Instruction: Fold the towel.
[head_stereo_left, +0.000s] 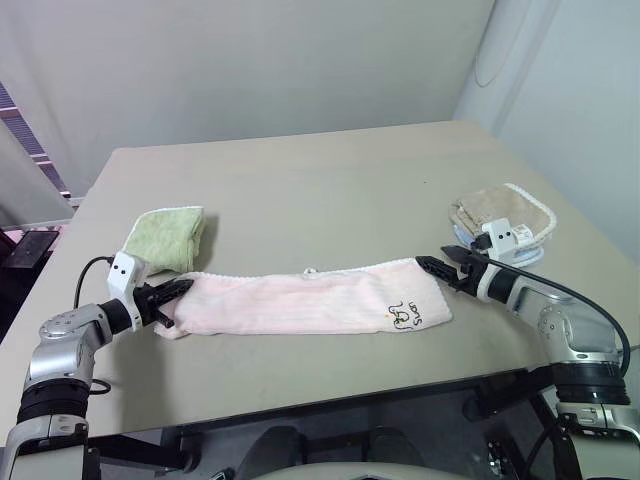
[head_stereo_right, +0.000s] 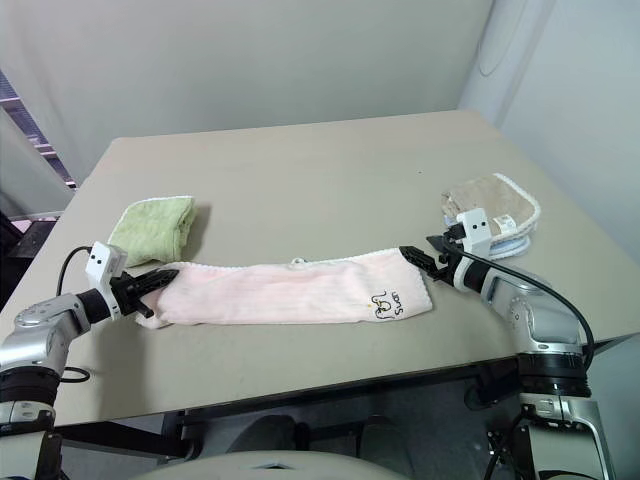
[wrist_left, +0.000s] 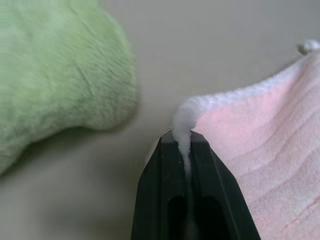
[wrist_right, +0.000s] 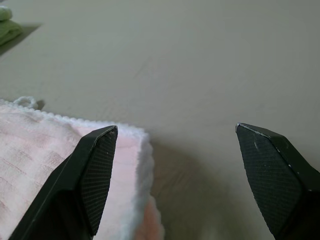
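The towel (head_stereo_left: 300, 305) is lying as a long, already narrowed pink strip across the near part of the bench (head_stereo_left: 330, 190), embroidered mark toward its right end. Left gripper (head_stereo_left: 178, 291) is pinching the white-edged left corner, jaws closed on it. Right gripper (head_stereo_left: 437, 268) is hovering at the far right corner, jaws wide apart, gripping nothing. Terry pile is looking soft, light and limp; corners appear the best hold. Green folded cloth (head_stereo_left: 168, 237) is sitting far-left, beige cloth (head_stereo_left: 503, 213) far-right.

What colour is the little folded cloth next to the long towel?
Light green. The folded cloth shows best in the left eye view.
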